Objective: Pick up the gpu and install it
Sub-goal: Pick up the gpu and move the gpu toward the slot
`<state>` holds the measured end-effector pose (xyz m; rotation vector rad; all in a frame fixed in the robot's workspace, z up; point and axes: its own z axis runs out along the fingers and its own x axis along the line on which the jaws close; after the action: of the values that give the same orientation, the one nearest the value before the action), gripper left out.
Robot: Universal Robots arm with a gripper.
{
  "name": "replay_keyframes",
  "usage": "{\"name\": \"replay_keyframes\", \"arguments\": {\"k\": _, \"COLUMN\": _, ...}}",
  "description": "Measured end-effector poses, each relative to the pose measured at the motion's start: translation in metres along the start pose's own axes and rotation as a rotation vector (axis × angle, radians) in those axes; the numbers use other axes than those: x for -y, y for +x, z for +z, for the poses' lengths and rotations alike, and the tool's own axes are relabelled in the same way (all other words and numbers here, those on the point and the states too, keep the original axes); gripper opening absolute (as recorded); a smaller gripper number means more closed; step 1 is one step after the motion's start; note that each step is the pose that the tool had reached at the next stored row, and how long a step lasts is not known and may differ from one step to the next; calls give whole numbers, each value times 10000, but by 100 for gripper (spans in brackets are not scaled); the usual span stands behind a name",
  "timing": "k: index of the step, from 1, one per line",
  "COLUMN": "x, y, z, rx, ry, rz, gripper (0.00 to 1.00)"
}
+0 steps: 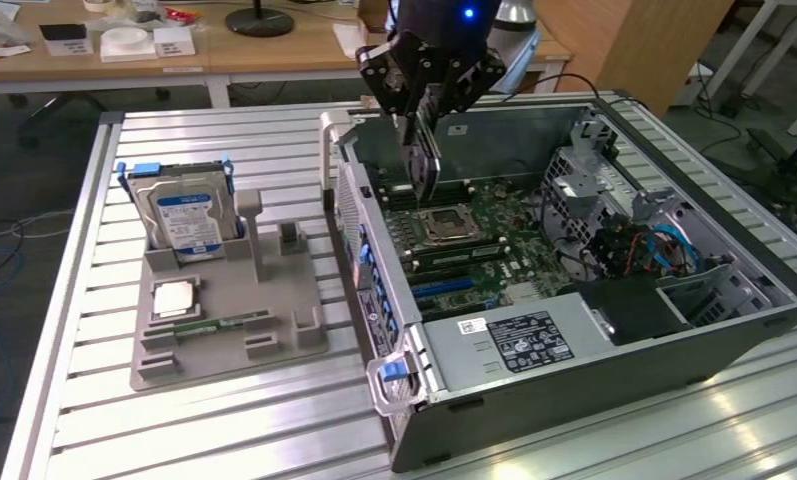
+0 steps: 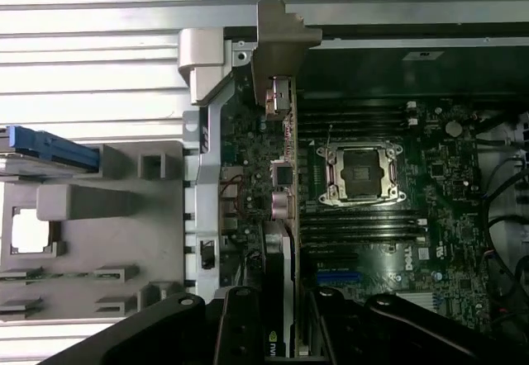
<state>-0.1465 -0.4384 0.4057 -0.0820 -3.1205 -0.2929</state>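
The gpu [image 1: 428, 175] hangs on edge at twelve o'clock in the exterior view, over the rear part of the open computer case [image 1: 598, 370]. The gripper [image 1: 422, 130] pinches it, one finger against each flat face of the card, jaws partly closed. Whether the card's lower edge touches anything below, I cannot tell.

At nine o'clock in that view a grey tray [image 1: 211, 352] lies on the slatted metal table [image 1: 238, 430]. A hard drive [image 1: 187, 222] stands upright in the tray's far slot; its label is blue and white, with writing too small to read. At six o'clock from the drive lies a square processor chip [image 1: 171, 298], and just beside that a narrow green memory stick [image 1: 218, 323].

At five o'clock a white sticker [image 1: 522, 341] sits on a silvery box in the case, its print unreadable.

In the wrist view the gpu [image 2: 283, 158] runs edge-on from the fingers [image 2: 240, 328] to its silvery bracket [image 2: 285, 43] at the case's rear wall. A small pale logo near the fingers cannot be read. The motherboard [image 2: 438, 216] beside the card carries white "DELL" lettering close to the processor socket [image 2: 361, 171].
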Motion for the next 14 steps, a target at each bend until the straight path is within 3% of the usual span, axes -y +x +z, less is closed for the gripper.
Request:
{"name": "replay_keyframes", "arguments": {"k": 7, "x": -7, "y": -139, "z": 0, "rx": -96, "ry": 205, "rz": 20, "gripper": 27}}
{"name": "replay_keyframes", "arguments": {"k": 14, "x": -9, "y": -164, "z": 0, "rx": -101, "ry": 215, "rz": 20, "gripper": 27}}
